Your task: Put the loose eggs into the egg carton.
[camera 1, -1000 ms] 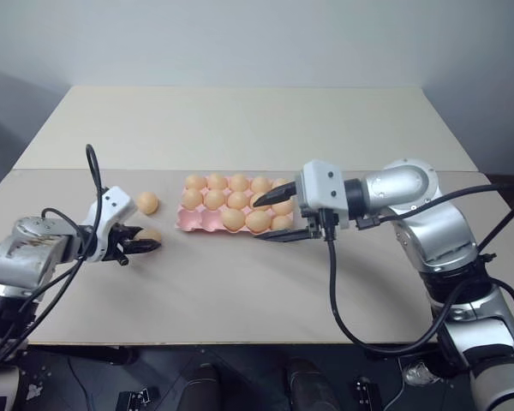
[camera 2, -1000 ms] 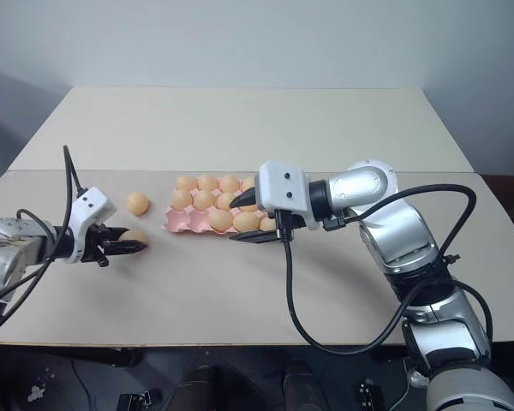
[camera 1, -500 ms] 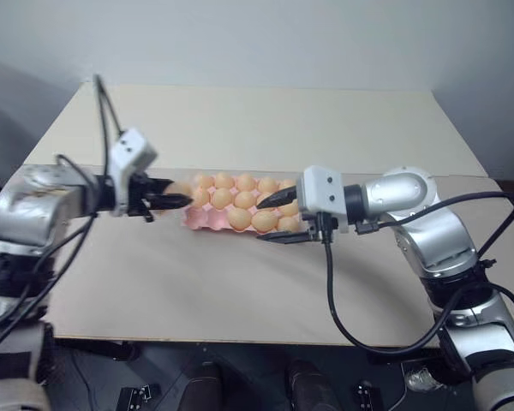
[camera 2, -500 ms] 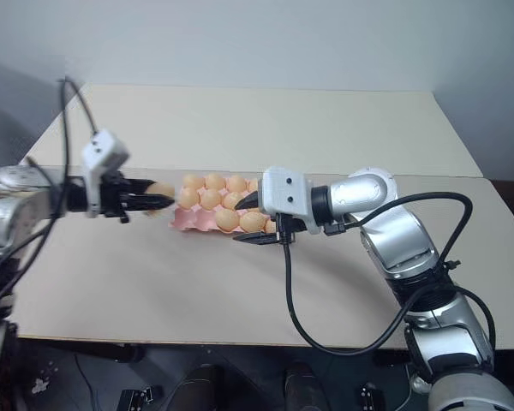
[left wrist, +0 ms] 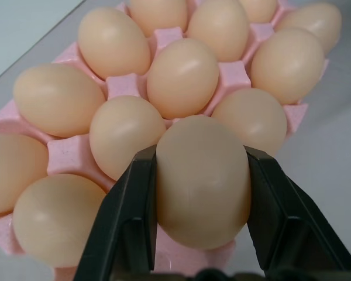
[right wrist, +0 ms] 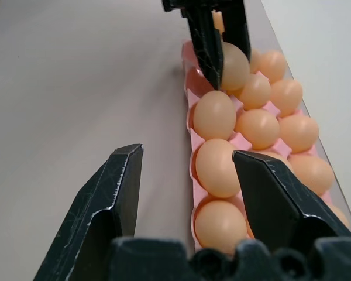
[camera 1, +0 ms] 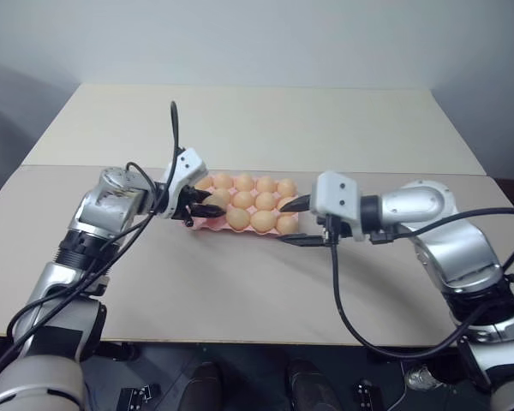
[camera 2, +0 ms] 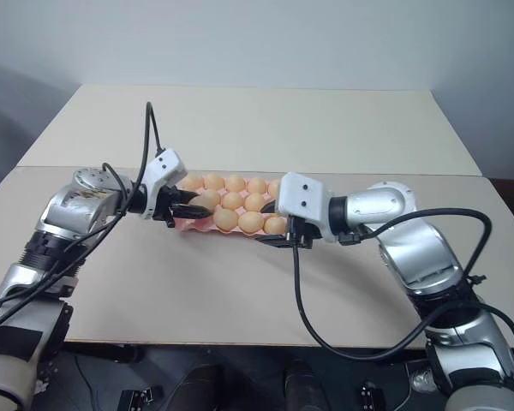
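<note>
Now poised over the left end of the pink carton (camera 1: 240, 205), the left gripper (camera 1: 207, 205) has its black fingers (left wrist: 128, 222) closed on one tan egg (left wrist: 202, 181), pinched across its middle. Seen along the wrist, that egg hangs just above the near row of cups, with filled cups behind and beside it; whether the cup directly beneath is empty cannot be told. The carton sits at mid-frame on the pale worktop (camera 1: 240, 282), its three rows nearly full of matching eggs.

At centre right, the right gripper (camera 1: 301, 223) hovers just beside the carton's right end, its fingers (right wrist: 114, 193) partly spread and holding nothing.

Judging by shape and sheen, the egg is probably light, smooth and slippery, and likely to crack or pop free under a hard squeeze. A hold across the widest part, as here, looks soundest, since the taper toward either tip would let it squirt out. Setting it down calls for a low, gentle release, because neighbouring eggs crowd the cup and a stray finger could knock one loose.
</note>
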